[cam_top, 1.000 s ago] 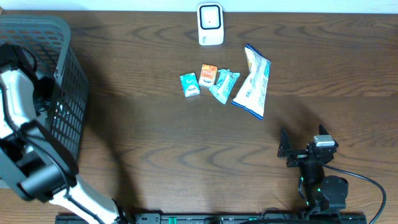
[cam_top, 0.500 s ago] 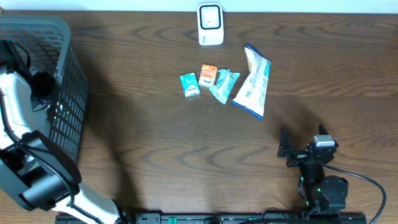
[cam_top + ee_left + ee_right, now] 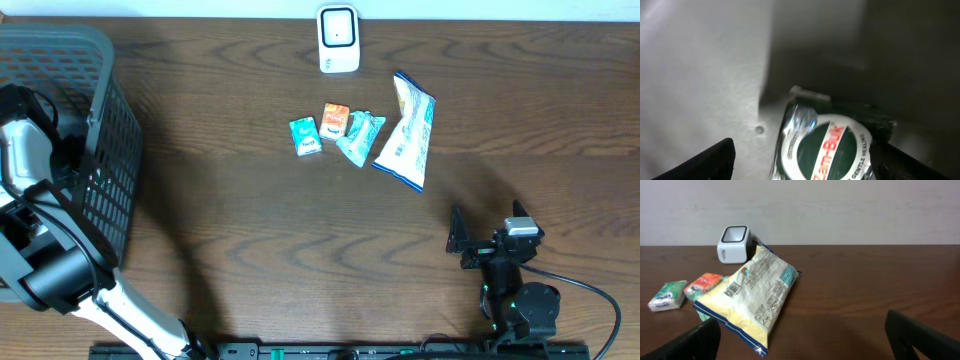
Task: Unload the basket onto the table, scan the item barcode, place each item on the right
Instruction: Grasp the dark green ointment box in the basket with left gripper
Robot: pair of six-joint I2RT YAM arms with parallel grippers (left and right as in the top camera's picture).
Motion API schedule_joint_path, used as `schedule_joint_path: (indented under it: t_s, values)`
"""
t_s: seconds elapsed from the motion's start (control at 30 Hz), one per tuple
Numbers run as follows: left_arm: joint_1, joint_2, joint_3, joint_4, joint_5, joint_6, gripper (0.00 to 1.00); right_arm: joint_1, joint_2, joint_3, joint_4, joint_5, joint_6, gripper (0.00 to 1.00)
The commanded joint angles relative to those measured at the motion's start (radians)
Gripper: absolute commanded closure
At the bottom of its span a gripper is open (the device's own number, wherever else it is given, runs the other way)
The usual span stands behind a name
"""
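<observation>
Your left gripper (image 3: 807, 160) is inside the basket (image 3: 112, 150), jaws apart above a green ointment tin (image 3: 827, 150) (on the basket floor); right gripper (image 3: 802, 335) outside the basket, jaws wide apart.

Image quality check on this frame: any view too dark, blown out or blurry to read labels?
Left wrist: dim, heavy shadow inside the basket, glare spot on the Zam-Buk pack, lettering readable, fingers blurred at the lower corners. Right wrist: even light, sharp; chip bag barcode visible, scanner clear. Overhead: even, soft shadows on the table.
</observation>
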Motion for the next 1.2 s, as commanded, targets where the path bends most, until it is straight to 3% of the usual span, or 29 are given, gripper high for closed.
schedule_joint_path:
  t_s: [0.0, 0.17, 0.73, 1.0, 1.17]
  values:
    - [0.002, 0.01, -0.006, 0.021, 0.079, 0.029, 0.15, -0.005, -0.004, -0.002, -0.004, 0.008, 0.014, 0.01]
    - [0.0, 0.011, -0.006, 0.027, 0.101, 0.089, 0.15, -0.005, -0.004, -0.002, -0.004, 0.008, 0.014, 0.01]
    - [0.0, 0.011, -0.089, 0.065, 0.098, 0.08, 0.16, -0.005, -0.004, -0.002, -0.004, 0.008, 0.014, 0.01]
    - [0.0, 0.011, -0.089, 0.064, 0.098, 0.08, 0.36, -0.005, -0.004, -0.002, -0.004, 0.008, 0.014, 0.01]
    - [0.0, 0.005, -0.089, 0.055, 0.098, 0.08, 0.37, -0.005, -0.004, -0.002, -0.004, 0.008, 0.014, 0.01]
